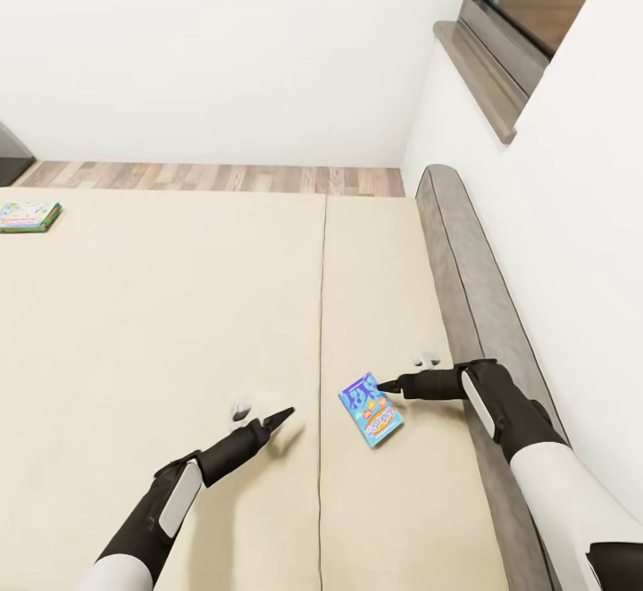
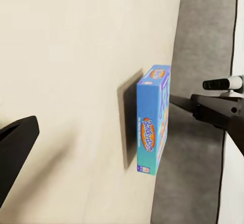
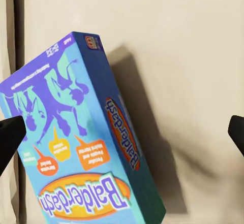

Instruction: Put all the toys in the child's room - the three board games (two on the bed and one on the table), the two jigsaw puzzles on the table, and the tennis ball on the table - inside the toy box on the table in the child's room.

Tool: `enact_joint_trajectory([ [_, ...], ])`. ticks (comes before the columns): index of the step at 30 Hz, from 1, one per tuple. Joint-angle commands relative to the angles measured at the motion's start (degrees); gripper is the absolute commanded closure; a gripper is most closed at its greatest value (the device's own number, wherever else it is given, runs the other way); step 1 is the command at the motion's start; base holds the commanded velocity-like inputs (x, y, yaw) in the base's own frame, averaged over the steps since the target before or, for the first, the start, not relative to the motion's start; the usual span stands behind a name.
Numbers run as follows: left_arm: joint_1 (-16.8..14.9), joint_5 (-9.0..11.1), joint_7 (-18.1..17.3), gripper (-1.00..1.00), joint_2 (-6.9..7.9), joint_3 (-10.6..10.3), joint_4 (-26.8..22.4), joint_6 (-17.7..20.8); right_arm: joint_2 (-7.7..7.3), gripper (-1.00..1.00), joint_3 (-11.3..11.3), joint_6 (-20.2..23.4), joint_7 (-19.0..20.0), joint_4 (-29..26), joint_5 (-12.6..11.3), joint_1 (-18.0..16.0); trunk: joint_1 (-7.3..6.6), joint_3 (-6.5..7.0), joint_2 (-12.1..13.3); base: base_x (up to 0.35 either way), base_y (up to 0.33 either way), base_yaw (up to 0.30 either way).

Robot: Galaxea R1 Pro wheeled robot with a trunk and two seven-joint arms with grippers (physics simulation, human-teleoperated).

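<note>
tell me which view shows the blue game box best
The right wrist view: the blue game box is close, its Balderdash lettering readable. The left wrist view shows its narrow edge; the head view shows it small on the bed.

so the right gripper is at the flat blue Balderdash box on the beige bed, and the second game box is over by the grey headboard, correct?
Not quite. In the head view the second game box, white and green, lies at the far left edge of the beige bed, well away from the grey headboard. The rest holds: the right gripper is at the flat blue Balderdash box.
</note>
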Motion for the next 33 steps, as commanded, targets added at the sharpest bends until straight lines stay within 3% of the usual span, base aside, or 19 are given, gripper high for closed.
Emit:
enact_joint_trajectory([
  [1,0.0,-0.2,0.0,-1.00,-0.06,0.2,0.0,0.4,-0.05,-1.00,0.1,0.3,0.1,-0.1,0.0,0.0,0.00,-0.05,0.0,0.000,0.000,0.000],
  [18,0.0,-0.2,-2.0,-1.00,-0.82,0.1,-1.1,0.3,0.02,-1.00,0.1,0.4,0.3,-0.2,-0.1,0.1,0.00,-0.15,0.0,0.000,0.000,0.000],
  [33,0.9,-0.2,-4.9,-1.00,-0.91,0.0,-4.7,0.3,-0.47,-1.00,-0.4,0.5,5.4,-1.7,0.0,0.4,0.00,-0.95,0.0,0.000,0.000,0.000],
])
